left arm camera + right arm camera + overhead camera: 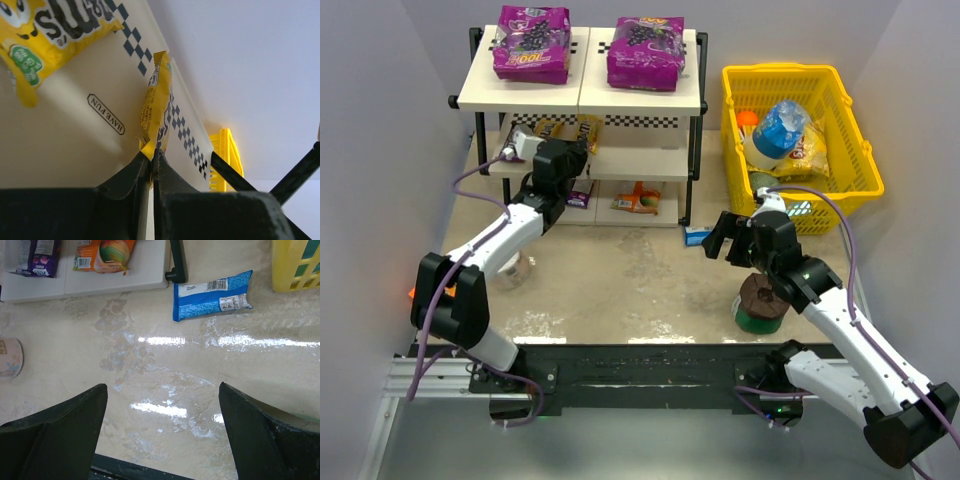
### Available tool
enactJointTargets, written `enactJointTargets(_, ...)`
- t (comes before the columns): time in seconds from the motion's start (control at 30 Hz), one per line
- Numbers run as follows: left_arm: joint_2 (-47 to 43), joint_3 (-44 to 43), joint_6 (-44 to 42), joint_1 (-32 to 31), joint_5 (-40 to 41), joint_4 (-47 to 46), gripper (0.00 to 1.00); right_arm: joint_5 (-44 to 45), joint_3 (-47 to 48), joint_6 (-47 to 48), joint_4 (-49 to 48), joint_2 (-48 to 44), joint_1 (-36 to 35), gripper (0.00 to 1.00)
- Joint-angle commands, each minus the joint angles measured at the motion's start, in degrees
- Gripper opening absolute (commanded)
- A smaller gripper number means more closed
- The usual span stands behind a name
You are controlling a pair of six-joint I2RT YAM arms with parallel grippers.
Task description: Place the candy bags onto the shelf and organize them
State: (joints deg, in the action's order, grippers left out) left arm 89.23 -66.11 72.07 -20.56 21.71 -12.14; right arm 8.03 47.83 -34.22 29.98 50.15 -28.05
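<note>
Your left gripper (pixel 151 156) is pinched shut on one corner of a small yellow packet (pixel 157 102). The packet stands on edge over the middle board of the shelf (pixel 65 145), close to the checkered back strip. If you let go here, I judge the packet may topple toward the near edge and slide off, because only a thin seam is held and the film is glossy. If you push it farther in carelessly, you may shove the other yellow packet (pixel 55 30), which lies flat on the same board.

Two large purple bags (pixel 532 42) lie flat on the top tier. An orange packet (pixel 105 251) and a dark-purple packet (pixel 37 257) sit on the bottom one.

Your right gripper (pixel 162 386) is spread wide and empty above the table (pixel 150 365), near the blue packet (pixel 212 294) but not touching it. That packet lies flat on the table just beside the shelf's right front leg (pixel 176 260) and near the yellow basket (pixel 782 70). A descent there risks a finger striking the leg. It could also skate the flat packet along the tabletop instead of lifting it.
</note>
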Motion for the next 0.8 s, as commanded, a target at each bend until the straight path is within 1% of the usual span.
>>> enactJointTargets(0.0,-0.1,-1.0,1.2,0.4,2.5,-0.4,0.13,1.4,-0.4,1.3,0.0,-1.2,0.2,0.96)
enactJointTargets(0.1,-0.7,-0.5,1.3,0.4,2.5,-0.3,0.20,1.5,-0.5,1.3,-0.1,-1.2,0.3,0.96)
enactJointTargets(0.13,-0.9,-0.3,1.4,0.4,2.6,-0.3,0.25,1.3,-0.4,1.2,0.0,-1.1,0.2,0.96)
enactJointTargets(0.2,-1.9,0.5,1.5,0.4,2.5,-0.3,0.27,1.3,-0.4,1.1,0.0,-1.0,0.3,0.96)
enactJointTargets(0.3,-3.4,1.7,1.4,0.3,2.5,-0.4,0.34,1.2,-0.4,1.0,-0.1,-1.1,0.3,0.96)
enactJointTargets(0.33,-3.7,2.0,1.4,0.3,2.4,-0.5,0.39,1.5,-0.4,0.9,-0.1,-1.2,0.3,0.96)
enactJointTargets(0.43,-5.4,3.3,1.2,0.3,1.9,-0.5,0.47,1.5,-0.3,0.7,0.0,-1.0,0.2,0.96)
enactJointTargets(0.6,-9.2,6.3,-1.1,0.3,-1.1,-0.9,0.56,1.9,0.0,0.4,0.4,-0.6,0.2,0.97)
enactJointTargets(0.73,-11.1,8.4,-2.5,0.3,-5.7,-1.2,0.64,1.9,0.2,0.1,0.5,-0.3,0.2,0.97)
enactJointTargets(0.77,-11.2,8.4,-2.8,0.3,-6.4,-1.1,0.64,1.9,0.2,0.1,0.5,-0.4,0.2,0.97)
